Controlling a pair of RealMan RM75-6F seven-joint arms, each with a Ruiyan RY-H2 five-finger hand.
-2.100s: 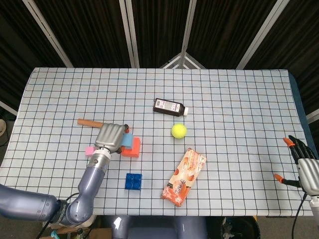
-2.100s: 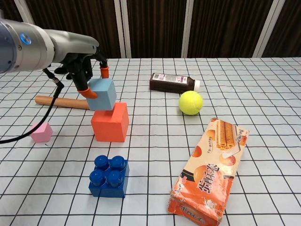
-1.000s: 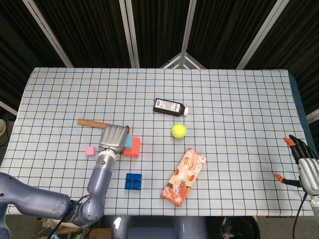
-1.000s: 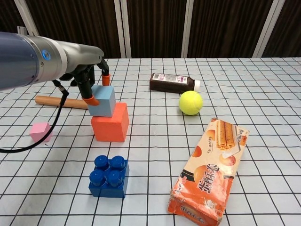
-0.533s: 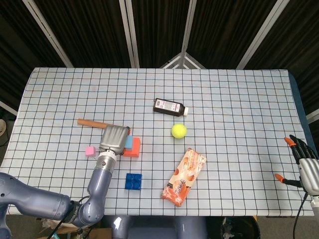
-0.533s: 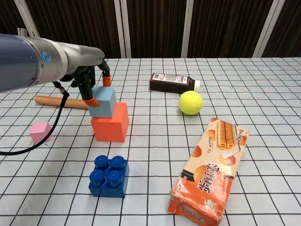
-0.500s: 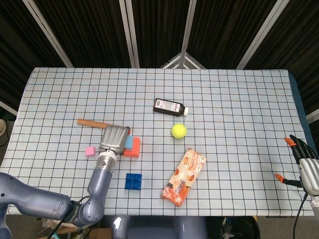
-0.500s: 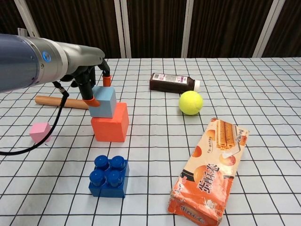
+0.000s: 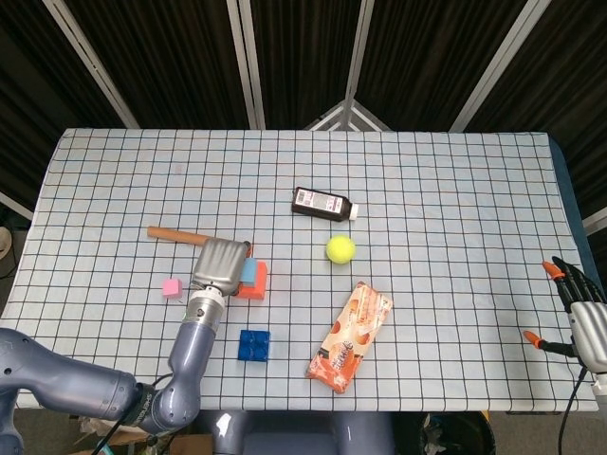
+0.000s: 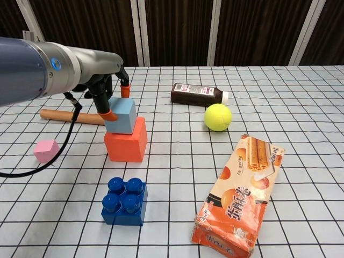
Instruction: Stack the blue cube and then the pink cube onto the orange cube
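Left hand (image 10: 107,88) pinches blue cube (image 10: 121,116) from above, cube on orange cube (image 10: 127,142) | right hand (image 9: 580,318) idle near-right, fingers spread, empty

Matt blue cube (image 10: 121,115), fuzzy tennis ball (image 10: 217,117) — glossy snack packet (image 10: 241,194), wooden dowel (image 10: 69,116)

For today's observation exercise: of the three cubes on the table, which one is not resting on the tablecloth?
The blue cube: it sits on the orange cube, held by the left hand. The pink cube lies on the cloth.
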